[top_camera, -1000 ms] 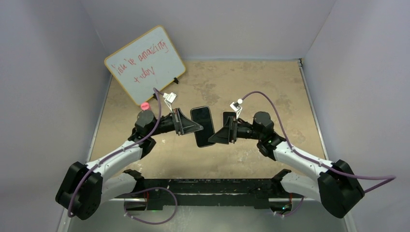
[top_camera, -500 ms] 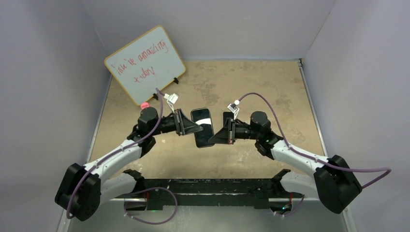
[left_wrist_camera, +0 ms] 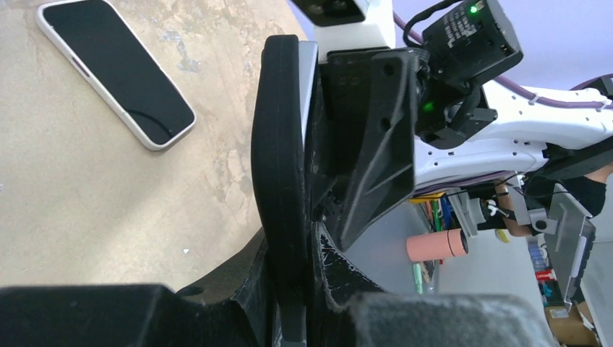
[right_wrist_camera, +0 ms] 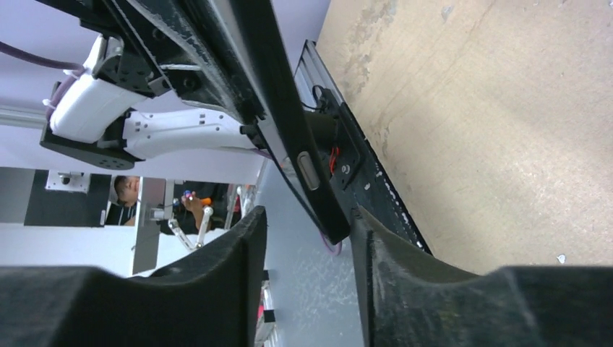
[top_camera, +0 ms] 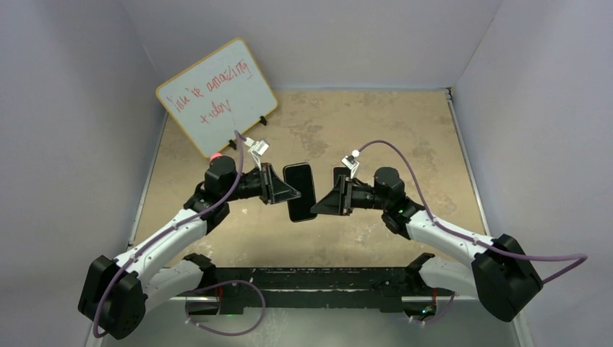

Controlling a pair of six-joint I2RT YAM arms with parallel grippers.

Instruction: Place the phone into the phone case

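Firstly, table (top_camera: 405, 130): tan and mottled, walled in by pale panels.
whiteboard (top_camera: 217, 94): propped at the far left corner, with red handwriting on it.
left gripper (left_wrist_camera: 293, 289): clamped on the phone case from both faces, holding it lifted above the table's middle.
right gripper (right_wrist_camera: 311, 253): fingers narrowly parted with a corner of the held slab in the gap. One finger is close beside it and the other stands apart.
phone case (left_wrist_camera: 278, 166): thick matte black, seen edge-on in the left wrist view, its underside facing the table.
phone (top_camera: 300, 189): glossy face up, lying on the case's upper side. Its silvery edge (left_wrist_camera: 309, 79) shows along the case; I cannot tell whether it is fully seated.
second phone (left_wrist_camera: 116, 72): screen up and whitish-rimmed, flat on the table just behind the right gripper.
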